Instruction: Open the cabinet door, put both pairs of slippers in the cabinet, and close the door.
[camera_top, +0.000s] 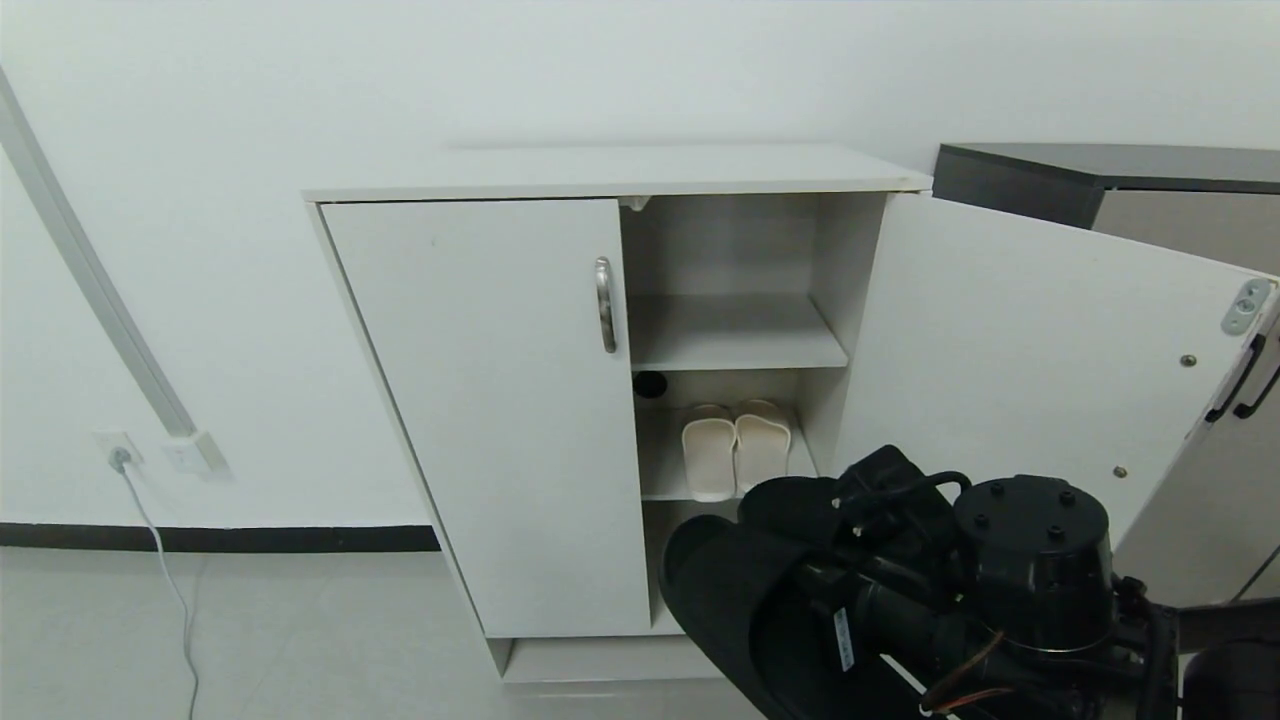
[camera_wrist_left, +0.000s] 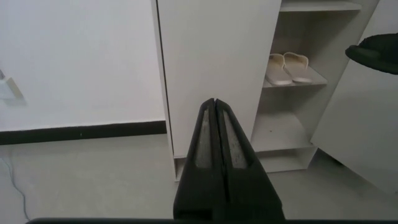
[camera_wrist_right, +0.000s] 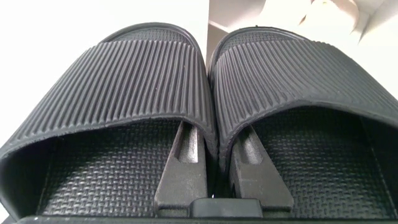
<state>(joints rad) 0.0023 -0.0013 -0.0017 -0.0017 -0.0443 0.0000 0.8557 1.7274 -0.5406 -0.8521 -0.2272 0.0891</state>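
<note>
The right arm (camera_top: 1030, 570) is sitting low and pointing forward. The right gripper (camera_wrist_right: 214, 146) is squeezing the black slippers (camera_wrist_right: 143, 81) together, one finger inside each. The left gripper (camera_wrist_left: 214, 109) is pointing forward, fingers pressed together, holding nothing.

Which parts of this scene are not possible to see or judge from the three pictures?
1. Cabinet, left half: head view, hidden behind the closed left door.
2. Lowest compartment: head view, mostly covered by the black slippers in the right gripper.
3. Dark round thing above the white slippers: head view, too small to identify.
4. Open right door, outer face: head view, turned away from the camera.
</note>
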